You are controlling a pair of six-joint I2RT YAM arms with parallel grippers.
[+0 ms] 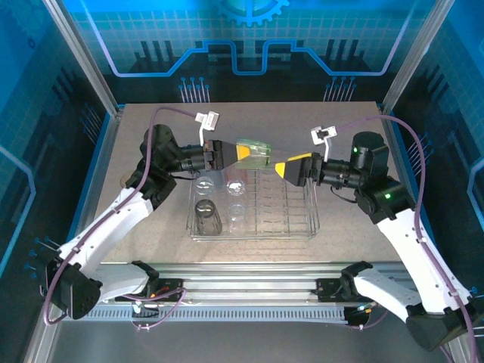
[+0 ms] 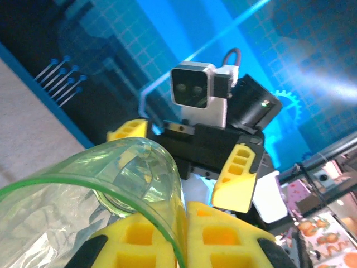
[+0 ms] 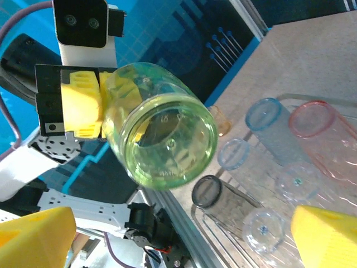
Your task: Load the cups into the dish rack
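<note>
**A:** Where is the cup that's in play?

**B:** The yellow-green cup (image 1: 255, 153) is off the surface (image 1: 344, 136), in the air between the two arms. In the overhead view it hangs near the far rim of the dish rack (image 1: 291, 221).

**A:** Who has it?

**B:** The left gripper (image 1: 240, 153). Its jaws are closed on the cup's wall at the mouth; in the left wrist view the green rim runs down between them.

**A:** And the other arm?

**B:** The right gripper (image 1: 281, 168) has its jaws spread wide with nothing in them. It faces the cup, near it but not touching.

**A:** How does the cup lie?

**B:** On its side. The long axis runs roughly along the line from one gripper to the other, mouth toward the left arm and base toward the right. The right wrist camera looks almost square onto the base, which sits about midway, left to right, between that gripper's own two fingers.

**A:** So what does the next move turn on?

**B:** My guess is a handover. The base is straight ahead of the open jaws, so they would advance along the cup's axis and close across its body. The spread clears the cup's width.

**A:** And the rack?

**B:** The dark grey cup (image 1: 206, 217) and the clear cups (image 1: 236, 185) stand toward its left side.
</note>
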